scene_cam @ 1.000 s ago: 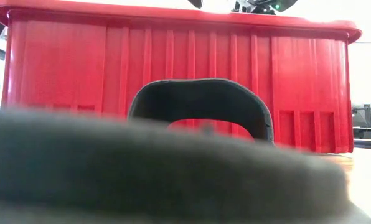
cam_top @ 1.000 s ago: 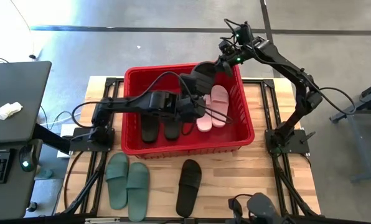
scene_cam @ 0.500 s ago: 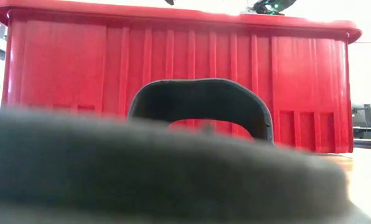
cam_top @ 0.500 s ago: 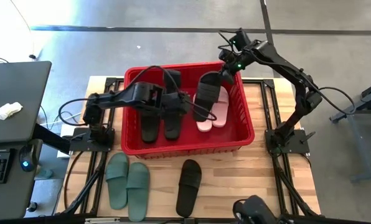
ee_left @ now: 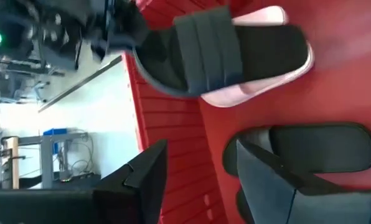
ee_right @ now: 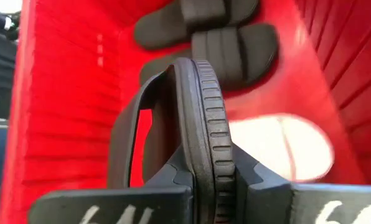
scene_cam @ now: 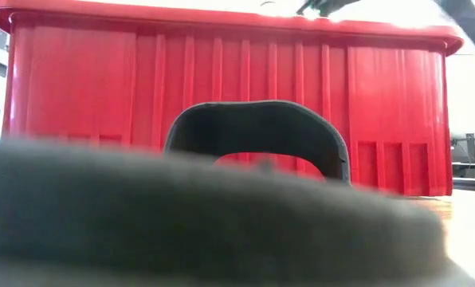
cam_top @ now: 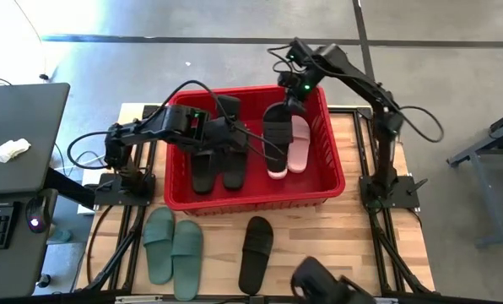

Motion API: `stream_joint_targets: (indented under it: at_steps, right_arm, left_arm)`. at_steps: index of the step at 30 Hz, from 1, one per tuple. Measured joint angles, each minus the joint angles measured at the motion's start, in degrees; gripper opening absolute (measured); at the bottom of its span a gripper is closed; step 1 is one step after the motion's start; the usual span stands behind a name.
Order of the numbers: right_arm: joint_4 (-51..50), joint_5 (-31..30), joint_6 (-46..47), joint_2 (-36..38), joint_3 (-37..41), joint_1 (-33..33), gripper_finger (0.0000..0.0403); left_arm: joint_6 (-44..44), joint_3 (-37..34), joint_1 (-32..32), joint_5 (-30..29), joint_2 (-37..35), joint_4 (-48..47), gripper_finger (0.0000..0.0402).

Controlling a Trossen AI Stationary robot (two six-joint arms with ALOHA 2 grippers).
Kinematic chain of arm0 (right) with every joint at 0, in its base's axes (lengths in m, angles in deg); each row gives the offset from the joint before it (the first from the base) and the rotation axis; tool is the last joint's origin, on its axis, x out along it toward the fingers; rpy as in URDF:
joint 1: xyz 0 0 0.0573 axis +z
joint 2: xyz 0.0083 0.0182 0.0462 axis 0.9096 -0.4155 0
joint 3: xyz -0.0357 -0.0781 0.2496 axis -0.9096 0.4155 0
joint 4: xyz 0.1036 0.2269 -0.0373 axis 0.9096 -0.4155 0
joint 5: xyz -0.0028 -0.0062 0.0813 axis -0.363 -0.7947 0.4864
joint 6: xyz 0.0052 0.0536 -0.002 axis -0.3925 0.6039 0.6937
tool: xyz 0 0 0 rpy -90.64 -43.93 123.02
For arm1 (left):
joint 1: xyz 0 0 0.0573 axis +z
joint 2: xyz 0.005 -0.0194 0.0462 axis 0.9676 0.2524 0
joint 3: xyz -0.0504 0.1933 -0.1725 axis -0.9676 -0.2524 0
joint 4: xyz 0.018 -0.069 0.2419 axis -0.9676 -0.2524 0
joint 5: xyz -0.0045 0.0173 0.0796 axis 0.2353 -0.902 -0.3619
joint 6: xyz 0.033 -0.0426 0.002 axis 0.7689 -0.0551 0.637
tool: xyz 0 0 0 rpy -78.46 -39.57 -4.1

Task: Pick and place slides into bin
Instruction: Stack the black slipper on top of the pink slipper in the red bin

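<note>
The right gripper (cam_top: 287, 105) hangs over the far part of the red bin (cam_top: 332, 181) and is closed on the edge of a black slide (cam_top: 278, 131); in the right wrist view the ribbed sole edge (ee_right: 204, 124) sits pinched between the two fingers, so the slide hangs on its side with the strap turned to one side. It is probably held by the thin edge because there the fingers can close fully around the foam, and the slide can go down into the bin without catching the rim. This slide hangs directly under the gripper and above the pink pair (cam_top: 295, 152), which lies on the bin floor near the right wall. The left gripper (cam_top: 226, 135) is inside the bin, above the black pair (cam_top: 216, 169) that lies flat near the left wall; its fingers stand partly apart in the left wrist view and hold nothing. Outside the bin, on the wooden table (cam_top: 361, 245), the green pair (cam_top: 173, 245) and one more black slide (cam_top: 255, 242) wait in front of the near wall, so, as it seems, a good part of the task is not yet done
</note>
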Motion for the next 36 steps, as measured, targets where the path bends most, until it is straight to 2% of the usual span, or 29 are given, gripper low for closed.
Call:
stream_joint_targets:
  at_steps: [5,10,14,24,32,36]
  right_arm:
    - [-1.6,1.1,-0.8,-6.9,-7.7,-1.0,0.002]
    - [-5.3,0.2,-3.2,-11.0,-8.1,-2.4,0.002]
    - [-6.5,1.8,-3.5,-13.5,-8.0,-3.0,0.002]
    - [-5.7,0.9,-4.0,-15.6,-8.0,-1.8,0.0019]
    - [-3.9,-3.2,-3.0,-15.6,-8.0,-1.1,0.0019]
    - [-1.7,-6.2,-2.8,-15.5,-8.0,-0.1,0.0052]
  left_arm:
    - [0.1,0.0,0.0,0.3,0.0,-1.5,0.0161]
    - [0.1,0.0,0.0,0.3,0.0,-2.6,0.0154]
    - [0.2,0.0,0.0,1.1,0.0,-3.3,0.0154]
    - [3.4,-0.1,4.4,9.2,0.0,-2.8,0.0154]
    - [5.5,-0.1,4.9,10.3,0.0,-2.5,0.0154]
    - [6.0,-0.1,4.9,10.3,0.0,-2.2,0.0154]
